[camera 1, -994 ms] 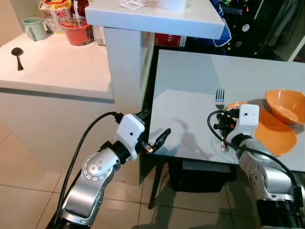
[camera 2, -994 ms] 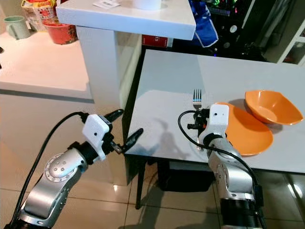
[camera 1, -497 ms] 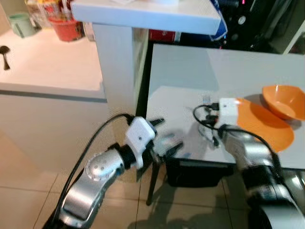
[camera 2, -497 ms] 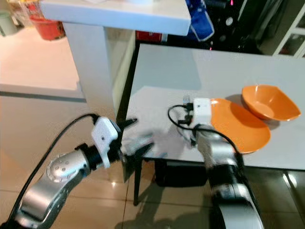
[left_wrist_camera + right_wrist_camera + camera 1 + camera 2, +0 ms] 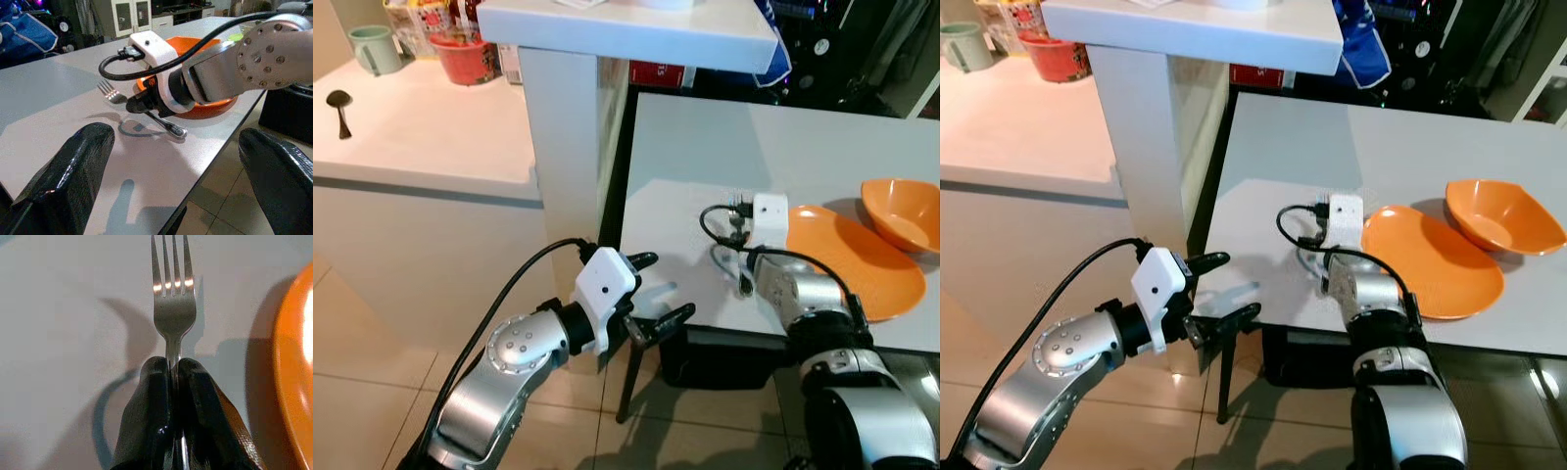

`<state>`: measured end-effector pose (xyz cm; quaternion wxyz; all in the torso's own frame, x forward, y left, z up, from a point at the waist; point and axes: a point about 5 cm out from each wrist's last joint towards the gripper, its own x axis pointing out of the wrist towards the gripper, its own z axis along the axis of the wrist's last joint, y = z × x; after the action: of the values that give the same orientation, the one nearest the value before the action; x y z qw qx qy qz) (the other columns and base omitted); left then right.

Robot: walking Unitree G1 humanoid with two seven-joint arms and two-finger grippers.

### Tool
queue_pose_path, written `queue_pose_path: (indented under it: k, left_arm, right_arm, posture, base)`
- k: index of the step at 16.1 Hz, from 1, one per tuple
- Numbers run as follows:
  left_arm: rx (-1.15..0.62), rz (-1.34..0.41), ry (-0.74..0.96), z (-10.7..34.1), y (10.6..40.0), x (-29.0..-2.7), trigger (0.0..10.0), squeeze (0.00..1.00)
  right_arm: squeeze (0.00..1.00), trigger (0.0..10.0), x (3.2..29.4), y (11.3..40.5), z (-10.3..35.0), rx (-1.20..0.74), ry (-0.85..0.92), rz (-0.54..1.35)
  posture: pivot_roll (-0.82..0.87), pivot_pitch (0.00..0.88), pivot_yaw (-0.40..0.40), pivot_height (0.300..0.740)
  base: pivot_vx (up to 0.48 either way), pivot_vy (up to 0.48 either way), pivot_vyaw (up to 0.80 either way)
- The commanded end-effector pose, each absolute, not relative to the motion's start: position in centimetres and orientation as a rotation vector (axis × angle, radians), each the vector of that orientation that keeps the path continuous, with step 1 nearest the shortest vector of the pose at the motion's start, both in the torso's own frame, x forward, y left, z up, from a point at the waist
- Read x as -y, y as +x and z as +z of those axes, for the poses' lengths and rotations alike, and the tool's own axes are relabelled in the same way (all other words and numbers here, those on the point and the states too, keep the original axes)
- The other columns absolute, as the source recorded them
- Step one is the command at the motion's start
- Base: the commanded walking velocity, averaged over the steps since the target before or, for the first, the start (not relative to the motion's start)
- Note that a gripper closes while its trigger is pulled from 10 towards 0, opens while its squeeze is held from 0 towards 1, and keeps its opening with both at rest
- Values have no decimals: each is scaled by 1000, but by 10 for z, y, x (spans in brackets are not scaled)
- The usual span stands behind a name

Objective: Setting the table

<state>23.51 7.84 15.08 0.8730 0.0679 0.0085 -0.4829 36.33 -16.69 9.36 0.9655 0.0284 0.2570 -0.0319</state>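
- Sitting in the upper left of the head view, a green mug (image 5: pixel 374 49), a red bowl (image 5: pixel 460 56) and a dark spoon (image 5: pixel 340 101) rest on a pale counter (image 5: pixel 431 137).
- Standing in the upper middle, a white pillar (image 5: pixel 573 147) carries a white shelf (image 5: pixel 636 29) above the counter's edge.
- Hovering in the lower middle of the frame, the left gripper (image 5: pixel 658 291) hangs off the near left edge of the grey tabletop (image 5: pixel 705 157), its fingers (image 5: pixel 73 171) spread wide apart with nothing between them.
- Lying on the tabletop right of centre, the fork (image 5: pixel 172 298) has its tines pointing away from the robot, just beside the left rim of the orange plate (image 5: pixel 852 259).
- Pressing together on the fork's neck, just below the tines, the right gripper (image 5: pixel 172 382) has its fingers (image 5: pixel 151 396) closed tight on the metal; the left wrist view shows the handle end (image 5: pixel 176 131) resting on the tabletop.
- Resting at the right of the frame, the plate lies flat, and an orange bowl (image 5: pixel 906 211) sits at its far right, overlapping the plate's rim.
- Filling the lower left, a tiled floor (image 5: pixel 372 392) runs under both arms.
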Motion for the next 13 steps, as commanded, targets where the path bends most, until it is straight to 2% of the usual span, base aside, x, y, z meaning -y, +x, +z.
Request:
queue_pose_path:
  k: [1,10,11,12,13]
  left_arm:
    - [-10,-1032,141,155,234,-76,10000,0]
    - [-27,-1052,134,155,231,-76,10000,0]
    - [-29,-1052,133,155,231,-76,10000,0]
    - [-30,-1053,134,155,231,-76,10000,0]
    - [-31,-1054,135,155,231,-76,10000,0]
  right_arm:
    - [0,10000,170,367,98,-497,82,-99]
    - [0,10000,170,370,93,-506,62,-126]
    - [208,10000,172,370,92,-504,51,-125]
    - [208,10000,172,370,91,-505,49,-125]
    - [580,10000,173,370,90,-507,46,-127]
  posture:
    - [11,0,-57,740]
    - [21,0,-60,740]
    - [21,0,-58,740]
    - [21,0,-58,740]
    - [20,0,-57,740]
  base:
    - [0,0,0]
    - [0,0,0]
    - [0,0,0]
    - [0,0,0]
    - [0,0,0]
